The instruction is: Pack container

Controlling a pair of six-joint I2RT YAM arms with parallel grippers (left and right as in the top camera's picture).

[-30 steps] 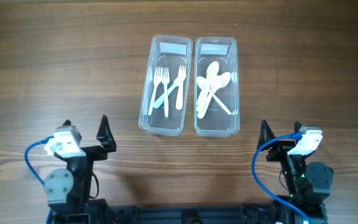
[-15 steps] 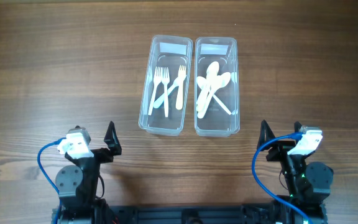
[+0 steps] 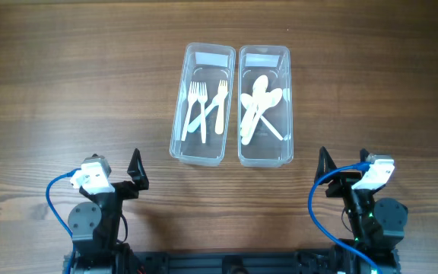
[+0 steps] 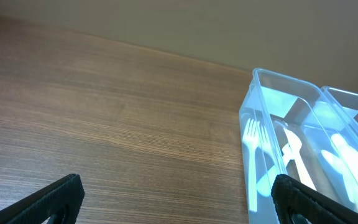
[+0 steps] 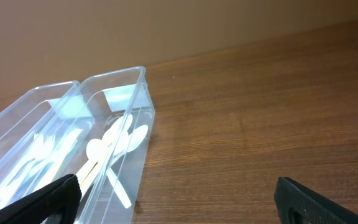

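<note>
Both claws sit spread wide and empty at the near edge of the table (image 3: pixel 67 76): the left claw (image 4: pixel 178 196) has its two dark fingers far apart with only bare wood between them, and the right claw (image 3: pixel 344 164) is likewise released and grasps nothing. Neither touches a container. Ahead of the left claw and off to its right stands the fork container (image 3: pixel 209 52), a clear, long plastic tub. Ahead of the right claw and off to its left stands the spoon container (image 3: pixel 265 52), a matching tub. The two tubs stand side by side with their long walls touching or very nearly so, between the two claws and well apart from both. Inside the first lie the forks (image 3: pixel 219 97), at least two white ones with their tines pointing away from the claws, and a paler bluish piece crosses them low down; I cannot tell what that piece is. Inside the second lie the spoons (image 3: pixel 262 93), several white ones overlapping in a loose heap with their handles fanned toward the claws, one handle looking cream rather than white. No cutlery lies loose on the wood and no lid is in view. Judging by that, the packing looks finished or very close to it, with forks and spoons each sorted into their own tub. What could be left, if anything, is tidying or closing, and nothing in view shows that either is called for.
</note>
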